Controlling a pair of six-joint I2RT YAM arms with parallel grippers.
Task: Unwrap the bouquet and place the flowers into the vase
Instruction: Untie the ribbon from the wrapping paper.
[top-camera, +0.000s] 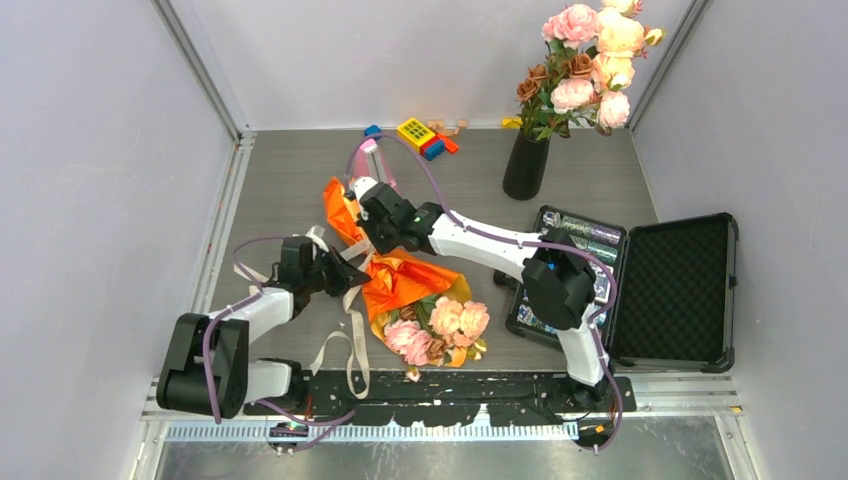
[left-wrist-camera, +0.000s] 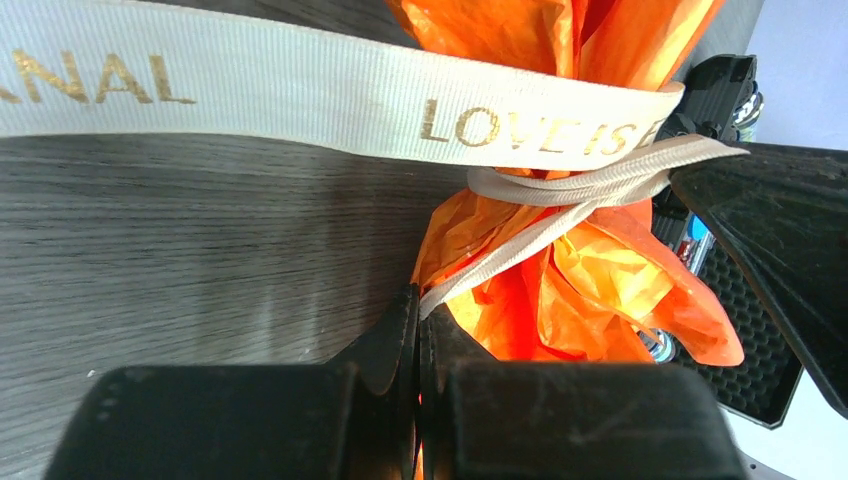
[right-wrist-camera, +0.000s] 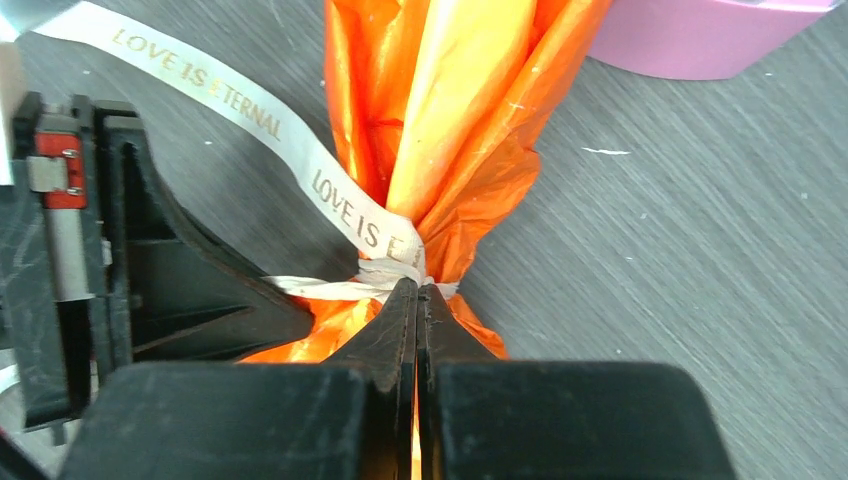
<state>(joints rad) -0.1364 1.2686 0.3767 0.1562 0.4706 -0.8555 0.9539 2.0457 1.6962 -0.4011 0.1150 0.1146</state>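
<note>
The bouquet (top-camera: 405, 285) lies on its side mid-table, its pink and peach flowers (top-camera: 440, 328) pointing at the near edge and the crinkly orange paper (right-wrist-camera: 450, 100) twisted at the far end. A cream ribbon (left-wrist-camera: 300, 90) with gold lettering is knotted round the paper's waist. My left gripper (left-wrist-camera: 420, 298) is shut on a thin strand of that ribbon running from the knot. From the other side, my right gripper (right-wrist-camera: 418, 287) is shut with its tips pinched on the ribbon knot (right-wrist-camera: 395, 268). The black vase (top-camera: 527, 165) stands at the back right, apart from both grippers.
Roses (top-camera: 590, 60) fill the vase. A pink metronome (top-camera: 372, 165) stands just behind the bouquet's paper end. Toy blocks (top-camera: 425, 135) lie along the back wall. An open black case (top-camera: 670, 290) takes up the right side. A loose ribbon end (top-camera: 340, 350) trails toward the near edge.
</note>
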